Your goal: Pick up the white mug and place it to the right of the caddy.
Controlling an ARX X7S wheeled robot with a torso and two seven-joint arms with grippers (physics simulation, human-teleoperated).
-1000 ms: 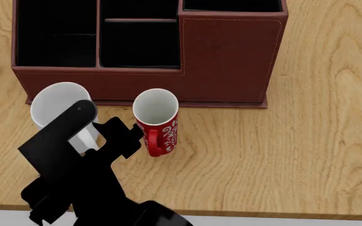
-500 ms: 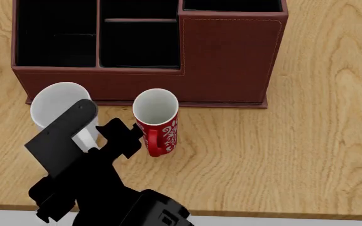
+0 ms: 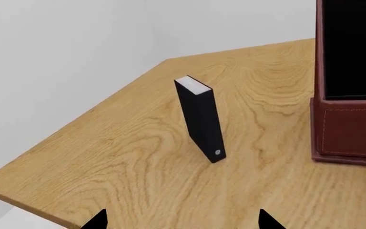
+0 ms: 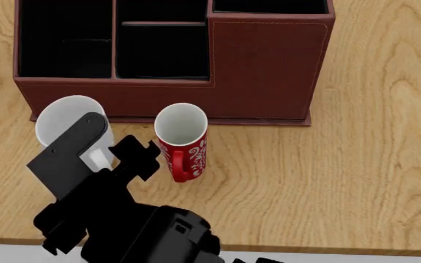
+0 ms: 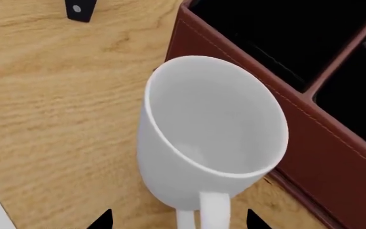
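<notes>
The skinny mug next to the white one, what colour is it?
The slim mug is red with white swirls outside and plain white inside; the head view shows it best.

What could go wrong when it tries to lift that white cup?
1. The right gripper is open on either side of the white cup's thin handle. Held only there, the cup could tilt or slip.
2. The red cup stands close by, on the way to the right. It could get knocked over.
3. The box sits right behind the white cup, so a lift might scrape it.
</notes>
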